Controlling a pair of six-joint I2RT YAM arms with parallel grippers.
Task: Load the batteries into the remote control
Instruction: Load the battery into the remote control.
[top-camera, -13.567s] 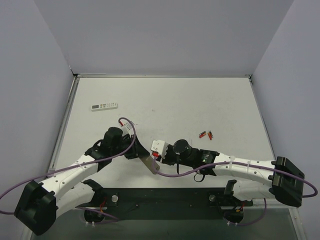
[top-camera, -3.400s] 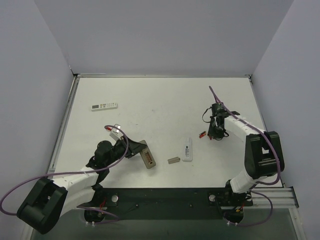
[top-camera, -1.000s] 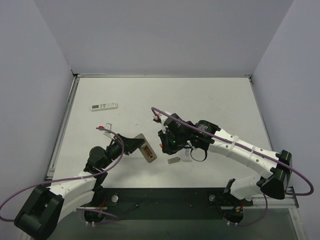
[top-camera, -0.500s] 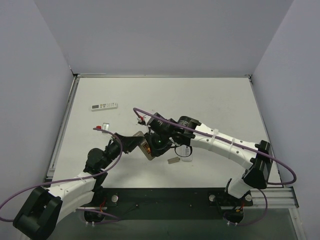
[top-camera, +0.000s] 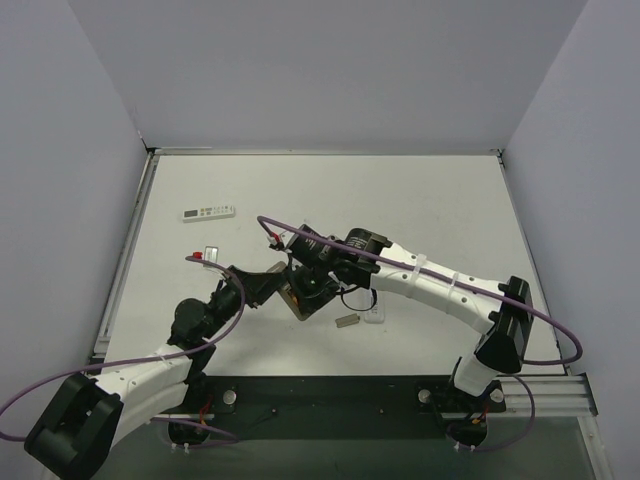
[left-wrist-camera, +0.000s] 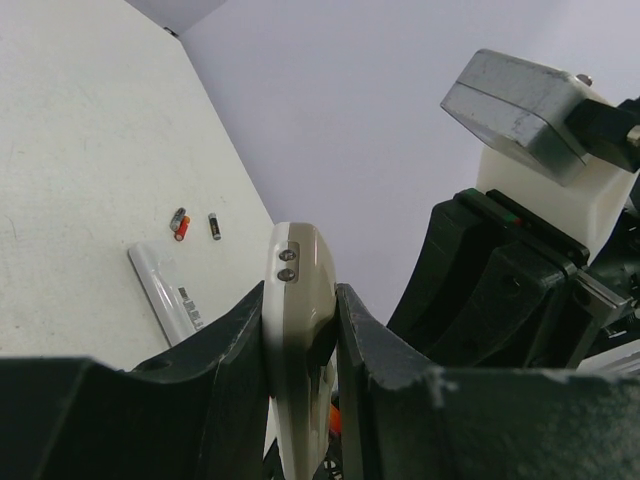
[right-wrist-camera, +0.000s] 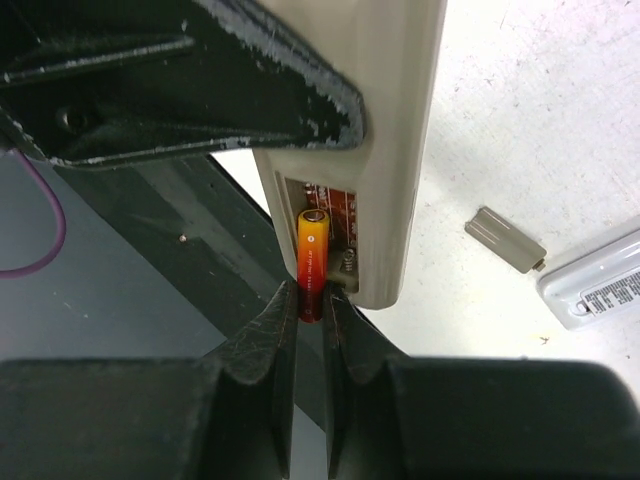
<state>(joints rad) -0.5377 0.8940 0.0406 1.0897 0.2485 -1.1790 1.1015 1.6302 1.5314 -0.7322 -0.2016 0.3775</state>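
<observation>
Swung across, the right end effector (right-wrist-camera: 310, 305) pinches a battery (right-wrist-camera: 311, 250) in the remote control (right-wrist-camera: 400, 120) (clamped by left end effector (left-wrist-camera: 300, 320)).

The lower end of the battery (right-wrist-camera: 312, 255) in the compartment of the remote control (right-wrist-camera: 400, 120) is hidden between the fingers of the right gripper (right-wrist-camera: 311, 300), the remote control's far end is cut off by the picture's edge, and its compartment is open and in plain sight.
</observation>
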